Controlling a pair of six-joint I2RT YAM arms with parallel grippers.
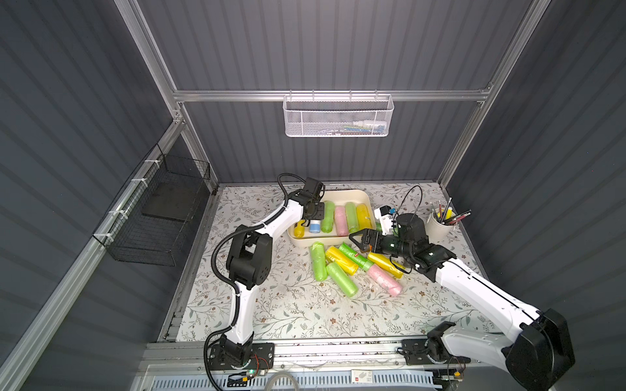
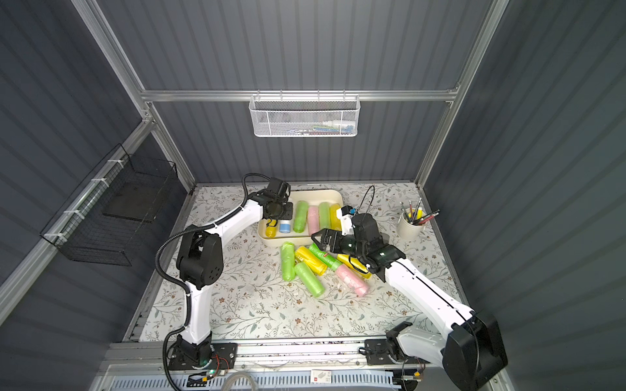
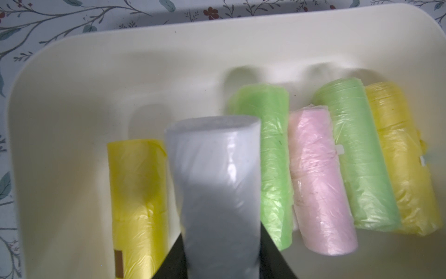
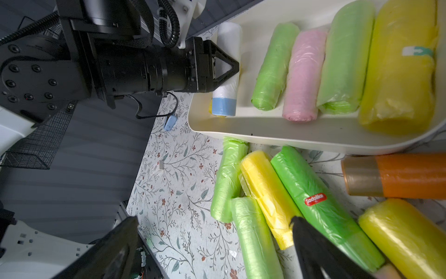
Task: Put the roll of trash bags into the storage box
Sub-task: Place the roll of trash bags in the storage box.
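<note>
Pinching a glossy white roll (image 3: 212,183), left fingers (image 3: 173,265) overhang the smooth storage box (image 3: 72,96).

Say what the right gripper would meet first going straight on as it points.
Probably the light green roll lying just short of the storage box; the open right gripper frames it. Height is unclear: passing over, it would meet the box's near wall.
</note>
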